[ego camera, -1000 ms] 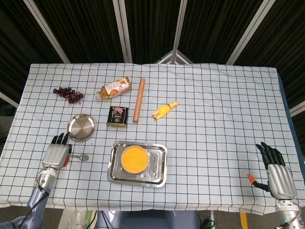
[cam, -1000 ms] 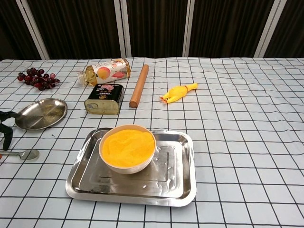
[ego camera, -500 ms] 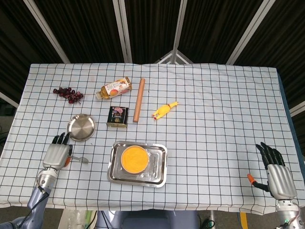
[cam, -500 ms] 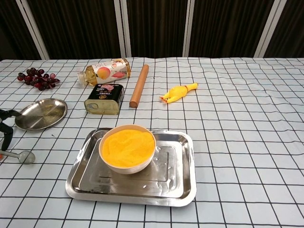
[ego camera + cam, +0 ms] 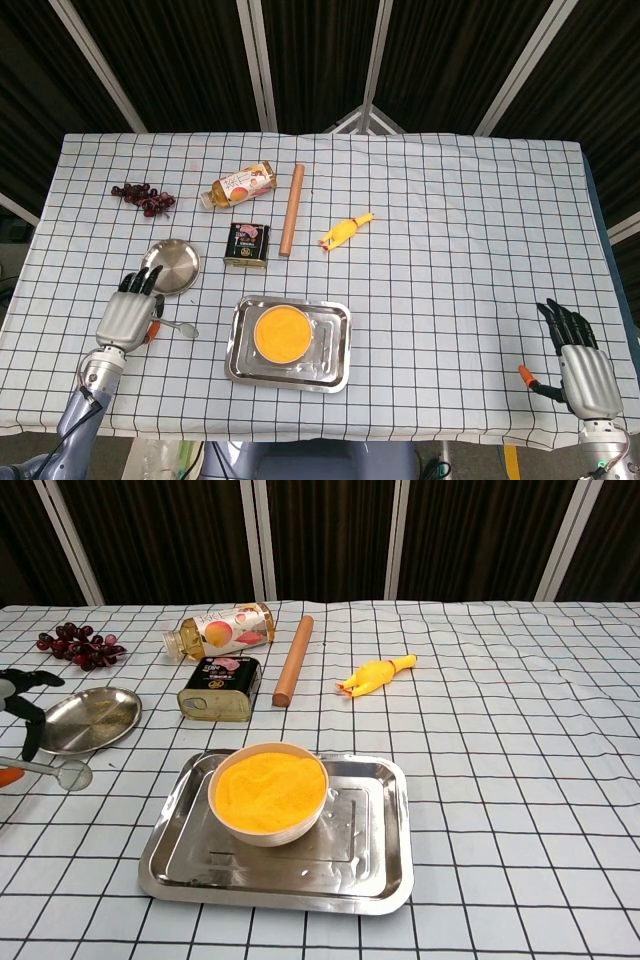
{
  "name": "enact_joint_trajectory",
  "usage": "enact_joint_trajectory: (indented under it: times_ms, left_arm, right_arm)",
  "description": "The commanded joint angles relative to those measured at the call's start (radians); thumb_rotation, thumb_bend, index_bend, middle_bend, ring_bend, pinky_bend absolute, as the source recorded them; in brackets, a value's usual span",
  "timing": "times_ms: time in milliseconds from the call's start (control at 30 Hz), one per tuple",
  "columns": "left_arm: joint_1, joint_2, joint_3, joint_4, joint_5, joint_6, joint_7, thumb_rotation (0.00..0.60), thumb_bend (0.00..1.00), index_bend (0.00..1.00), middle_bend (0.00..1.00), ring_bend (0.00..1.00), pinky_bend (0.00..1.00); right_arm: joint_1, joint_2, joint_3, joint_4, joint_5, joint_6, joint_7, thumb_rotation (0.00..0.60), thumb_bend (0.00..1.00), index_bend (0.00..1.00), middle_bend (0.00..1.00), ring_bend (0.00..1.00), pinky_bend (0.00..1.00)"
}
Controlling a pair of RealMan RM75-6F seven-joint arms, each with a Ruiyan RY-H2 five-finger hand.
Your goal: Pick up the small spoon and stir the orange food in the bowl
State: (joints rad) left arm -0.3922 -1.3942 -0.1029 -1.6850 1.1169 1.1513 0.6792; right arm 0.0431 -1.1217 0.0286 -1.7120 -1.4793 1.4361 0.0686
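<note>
Since a second ago my left hand (image 5: 128, 316) has lifted the small spoon (image 5: 62, 772) off the worktop (image 5: 450, 250); I hold it left of the bowl (image 5: 281, 333) of orange food. Right hand (image 5: 584, 372) rests open, fingers apart.

You're working at a staged test bench, not a home kitchen: dark curtains (image 5: 320, 535) with pale metal frame bars (image 5: 258, 62) close off the back, and a checked cloth (image 5: 450, 250) covers the table. On it sits a mixed set of props: grapes (image 5: 142, 196), a rolling pin (image 5: 291, 209), a rubber chicken (image 5: 344, 232), a tin (image 5: 247, 244)
</note>
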Motion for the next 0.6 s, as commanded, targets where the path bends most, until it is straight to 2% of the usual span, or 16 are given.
enact_joint_trajectory:
  times_ms: [33, 233, 433, 600]
  left_arm:
    - [-0.027, 0.018, -0.024, -0.064, -0.042, -0.001, 0.048, 0.600, 0.51, 0.54, 0.01, 0.01, 0.11]
    - [-0.084, -0.011, -0.054, -0.140, -0.097, 0.000, 0.151, 0.600, 0.51, 0.53, 0.01, 0.01, 0.11]
    - [-0.182, -0.101, -0.113, -0.209, -0.273, 0.051, 0.332, 0.600, 0.51, 0.53, 0.01, 0.01, 0.11]
    - [-0.276, -0.191, -0.143, -0.238, -0.375, 0.119, 0.475, 0.600, 0.51, 0.53, 0.01, 0.01, 0.11]
  right_arm:
    - [0.001, 0.000, 0.000, 0.000, -0.001, 0.000, 0.000, 0.600, 0.32, 0.00, 0.00, 0.00, 0.00]
    - [0.001, 0.000, -0.001, 0.000, -0.002, -0.002, 0.000, 0.600, 0.32, 0.00, 0.00, 0.00, 0.00]
    - [0.001, 0.000, 0.003, -0.001, 0.009, -0.006, 0.004, 0.600, 0.32, 0.00, 0.00, 0.00, 0.00]
    - [0.003, 0.003, 0.002, 0.000, 0.006, -0.008, 0.014, 0.600, 0.32, 0.00, 0.00, 0.00, 0.00]
